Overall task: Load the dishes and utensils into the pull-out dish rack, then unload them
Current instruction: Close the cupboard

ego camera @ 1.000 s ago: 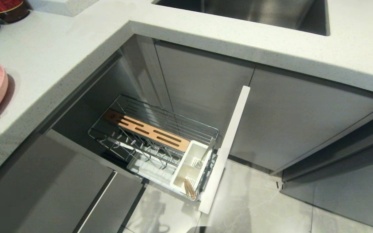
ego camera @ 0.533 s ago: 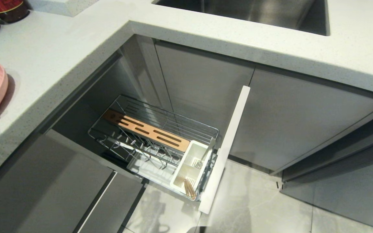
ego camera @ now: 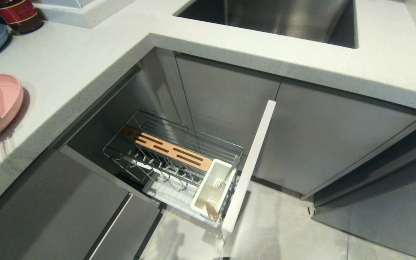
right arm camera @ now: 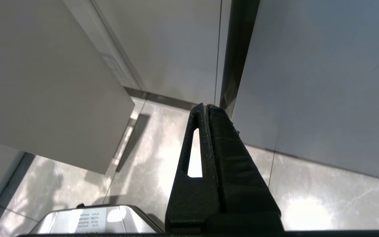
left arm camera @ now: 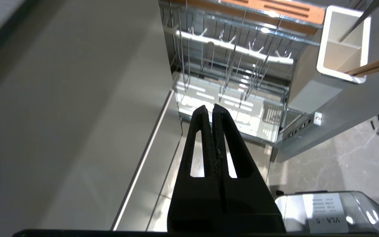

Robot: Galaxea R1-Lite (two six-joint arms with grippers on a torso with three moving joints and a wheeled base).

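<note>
Both the left hand (left arm camera: 212,108) and right hand (right arm camera: 206,107) hang pinched closed and empty, with the pull-out dish rack (ego camera: 179,159) ahead of the left one holding chopsticks (ego camera: 211,211), which a clumsy reach could knock out.

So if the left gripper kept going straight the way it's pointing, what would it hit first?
Probably the lower tray of the pull-out dish rack; the shut left gripper points at its front lower edge, though depth is hard to judge.

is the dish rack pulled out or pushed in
Pulled out: the pull-out dish rack juts over the floor, its front panel standing away from the cabinet doors, chopsticks showing in its cutlery box.
</note>
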